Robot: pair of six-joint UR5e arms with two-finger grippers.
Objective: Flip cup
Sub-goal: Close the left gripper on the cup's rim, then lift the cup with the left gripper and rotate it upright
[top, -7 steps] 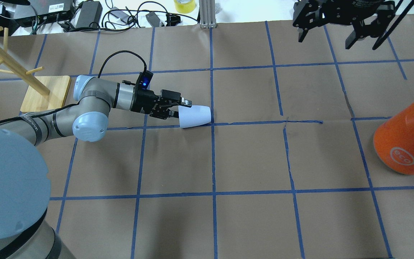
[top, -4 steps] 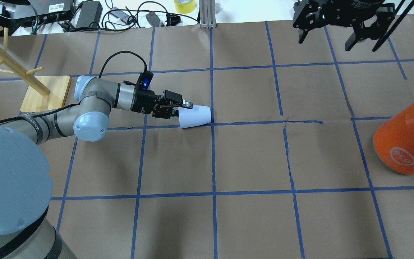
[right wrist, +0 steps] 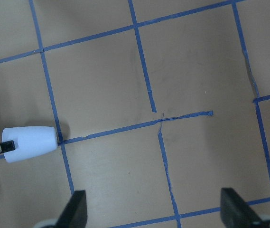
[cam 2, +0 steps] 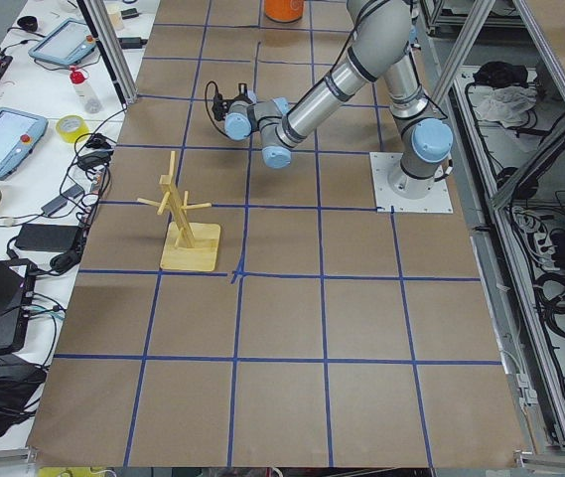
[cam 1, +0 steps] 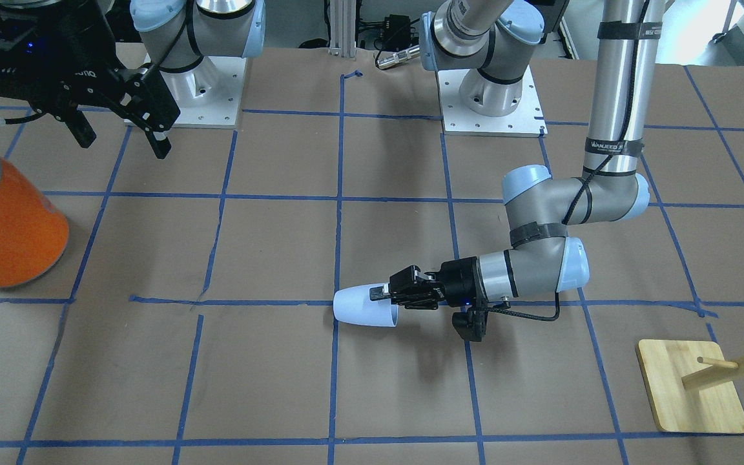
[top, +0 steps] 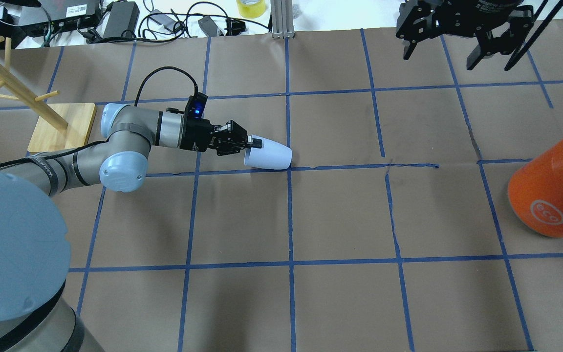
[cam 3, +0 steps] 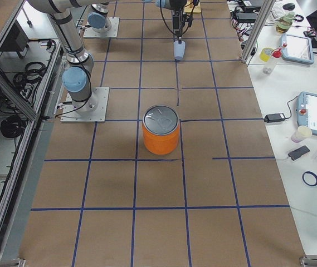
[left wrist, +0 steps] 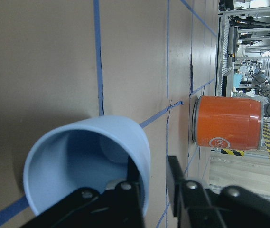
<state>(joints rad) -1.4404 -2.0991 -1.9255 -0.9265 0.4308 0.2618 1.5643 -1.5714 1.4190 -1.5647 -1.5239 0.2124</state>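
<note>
The pale lavender-blue cup (top: pixel 269 156) lies on its side near the table's middle, with its mouth toward my left arm. It also shows in the front view (cam 1: pixel 359 307), the right side view (cam 3: pixel 179 50) and the right wrist view (right wrist: pixel 30 142). My left gripper (top: pixel 252 144) is shut on the cup's rim. In the left wrist view, one finger is inside the cup (left wrist: pixel 89 161) and one is outside. My right gripper (top: pixel 445 51) hangs open and empty above the far right of the table, well away from the cup.
A large orange can (top: pixel 550 190) with a silver top stands at the right edge. A wooden mug stand (top: pixel 61 127) on a square base sits at the left, behind my left arm. Cables and power bricks (top: pixel 120 19) lie along the far edge.
My left gripper has closed from open to shut on the cup's rim. The cup has swung slightly, its rim end moving toward the far side.
</note>
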